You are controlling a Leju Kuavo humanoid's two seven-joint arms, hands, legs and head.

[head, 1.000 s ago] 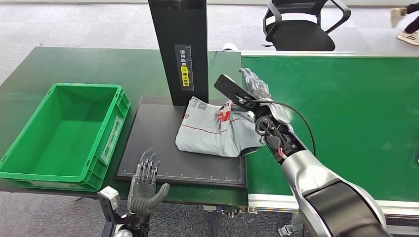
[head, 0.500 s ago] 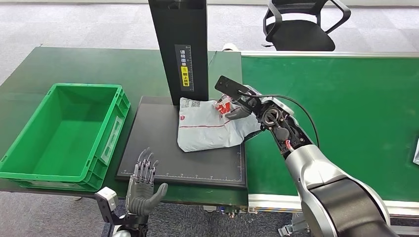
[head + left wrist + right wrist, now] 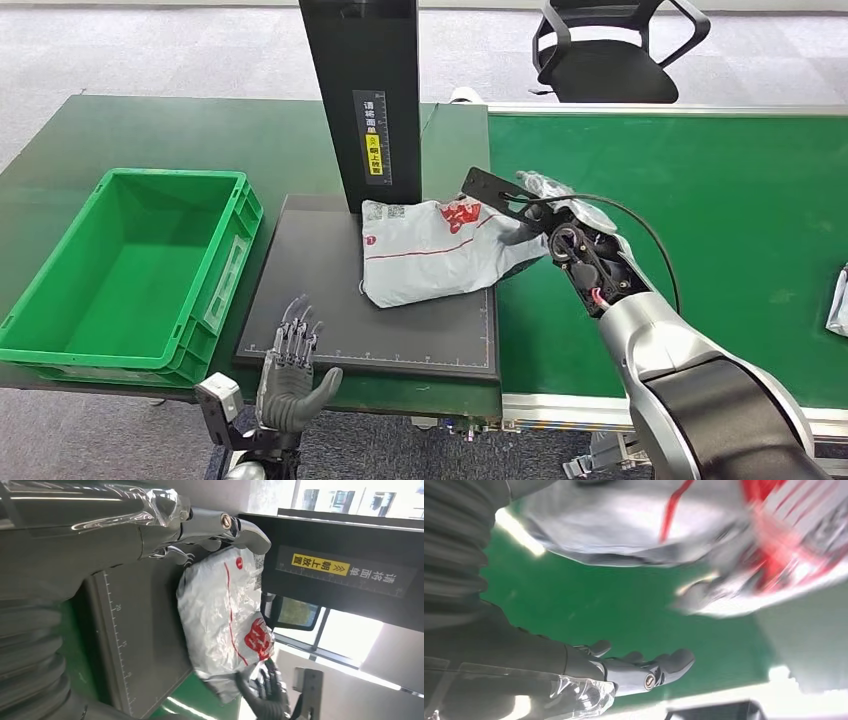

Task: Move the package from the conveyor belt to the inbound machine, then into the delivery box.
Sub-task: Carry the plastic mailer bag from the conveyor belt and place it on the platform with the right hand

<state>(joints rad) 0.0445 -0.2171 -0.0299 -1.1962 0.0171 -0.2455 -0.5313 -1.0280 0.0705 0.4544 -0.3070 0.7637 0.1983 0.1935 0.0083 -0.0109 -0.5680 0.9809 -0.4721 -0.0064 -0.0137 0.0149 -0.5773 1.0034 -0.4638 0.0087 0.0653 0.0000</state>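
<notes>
One grey package [image 3: 432, 250] with red print lies on the black platform [image 3: 320, 320] of the inbound machine, its near-right corner hanging over the platform's edge onto the green conveyor belt [image 3: 700, 220]. Label end of the package sits against the foot of the machine's black upright column [image 3: 362, 100], which carries a yellow-and-white sticker. Right hand [image 3: 535, 200] is at the package's right edge, over the belt; in the left wrist view its dark fingers [image 3: 265, 690] curl at the package corner, touching or just beside it. Right wrist view shows the fingers [image 3: 644, 667] loosely apart over green belt with nothing between them, package blurred beyond; whether any contact remains, cannot tell for certain. Left hand [image 3: 292, 370] is low at the near edge of the worktop [image 3: 150, 130], in front of the platform, fingers spread and pointing upward, holding nothing. Green delivery box [image 3: 60, 330] stands on the worktop just left of the platform. Black office chair [image 3: 610, 50] sits on the floor beyond the belt.
</notes>
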